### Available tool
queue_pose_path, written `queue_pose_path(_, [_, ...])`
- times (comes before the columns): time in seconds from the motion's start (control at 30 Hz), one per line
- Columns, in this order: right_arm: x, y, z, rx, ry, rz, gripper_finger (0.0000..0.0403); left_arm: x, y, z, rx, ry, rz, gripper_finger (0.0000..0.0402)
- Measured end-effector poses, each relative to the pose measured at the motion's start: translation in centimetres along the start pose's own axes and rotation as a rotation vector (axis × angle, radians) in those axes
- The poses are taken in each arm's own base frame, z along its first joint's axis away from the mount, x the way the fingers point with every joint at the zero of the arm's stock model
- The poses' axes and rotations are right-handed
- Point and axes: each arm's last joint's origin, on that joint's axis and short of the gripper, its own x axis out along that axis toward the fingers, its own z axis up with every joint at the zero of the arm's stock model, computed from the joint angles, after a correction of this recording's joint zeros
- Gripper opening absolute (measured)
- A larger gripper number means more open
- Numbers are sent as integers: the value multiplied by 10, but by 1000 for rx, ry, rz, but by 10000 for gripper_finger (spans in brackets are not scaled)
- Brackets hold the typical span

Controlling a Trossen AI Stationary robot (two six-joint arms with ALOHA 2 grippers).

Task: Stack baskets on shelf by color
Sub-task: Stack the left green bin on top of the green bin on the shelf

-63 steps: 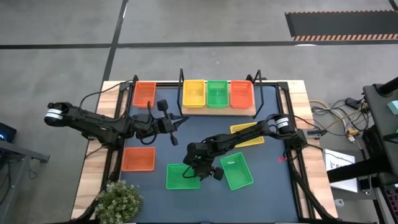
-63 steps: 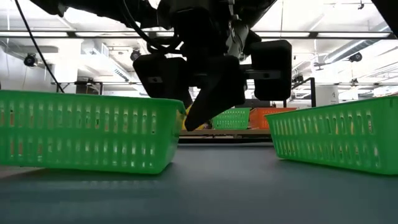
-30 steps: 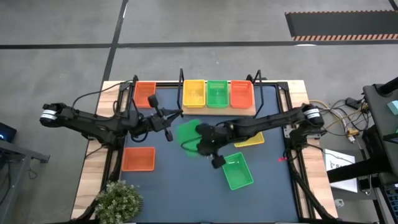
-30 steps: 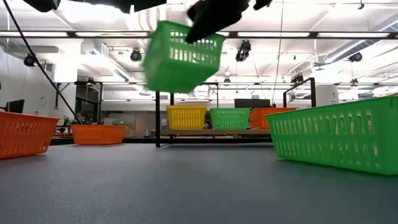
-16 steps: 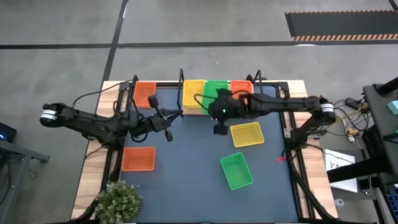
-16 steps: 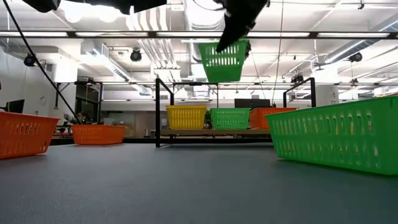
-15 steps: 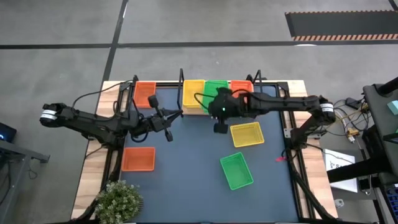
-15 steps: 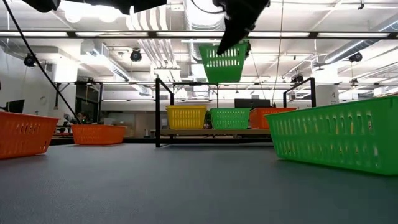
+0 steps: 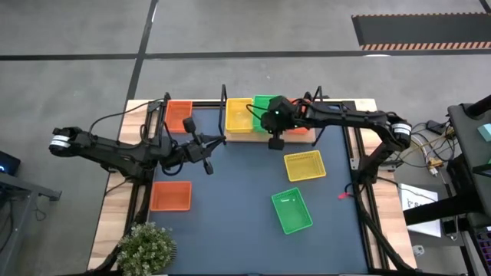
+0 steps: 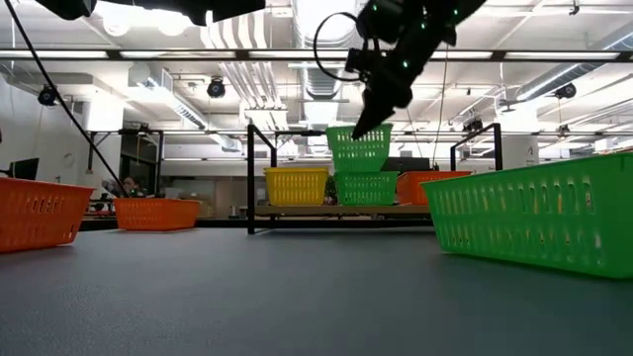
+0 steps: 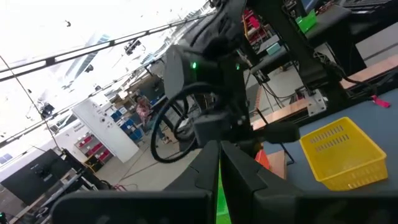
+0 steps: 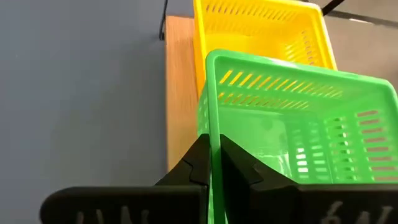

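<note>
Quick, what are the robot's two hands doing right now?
Left gripper: closed, holding nothing.
Right gripper: closed on the rim of a green basket, over the shelf.

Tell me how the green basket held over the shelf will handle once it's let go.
Probably light: the right gripper carries the green basket by one thin wall. Its mesh walls likely flex somewhat. Hanging tilted above the shelf's green basket, it may settle crooked instead of nesting.
</note>
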Motion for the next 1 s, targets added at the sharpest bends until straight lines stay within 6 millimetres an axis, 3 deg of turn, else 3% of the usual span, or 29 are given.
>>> queue_pose_path(1.0, [12,-18,-21,-57,-18,-28,11,0,0,0,4,-3,2,0])
